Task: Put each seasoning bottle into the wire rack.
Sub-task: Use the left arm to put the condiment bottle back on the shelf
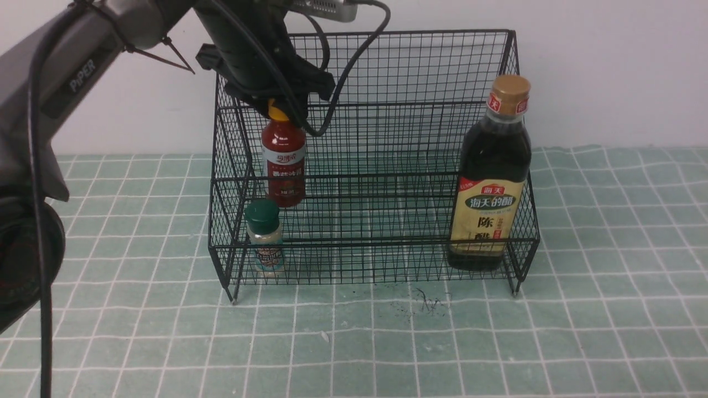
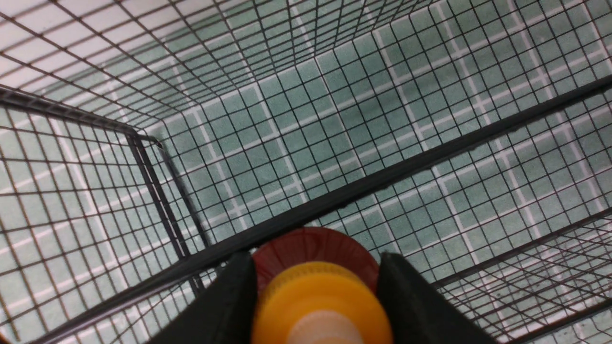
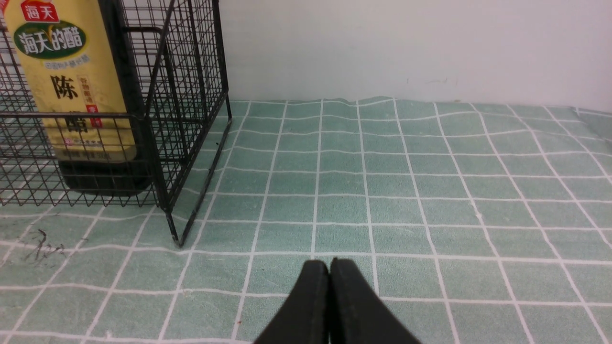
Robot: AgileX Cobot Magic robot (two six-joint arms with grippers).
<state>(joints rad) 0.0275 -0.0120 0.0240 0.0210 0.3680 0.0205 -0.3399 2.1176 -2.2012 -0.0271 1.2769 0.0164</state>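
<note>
The black wire rack [image 1: 387,77] stands on the cloth against the wall. My left gripper [image 1: 279,108] reaches down into its left side and is shut on the yellow nozzle cap [image 2: 320,301] of the small red sauce bottle [image 1: 283,166], which hangs upright. I cannot tell whether its base touches a tier. The tiny clear shaker with a green lid [image 1: 265,237] stands in the lower tier's front left corner. The tall dark vinegar bottle [image 1: 489,182] stands at the lower tier's right end. My right gripper [image 3: 330,267] is shut and empty, low over the cloth right of the rack.
A green checked cloth [image 1: 608,309] covers the table up to the white wall [image 1: 608,66]. Dark scuff marks [image 1: 426,304] lie on the cloth in front of the rack. The rack's right front leg [image 3: 174,234] stands well away from the right gripper.
</note>
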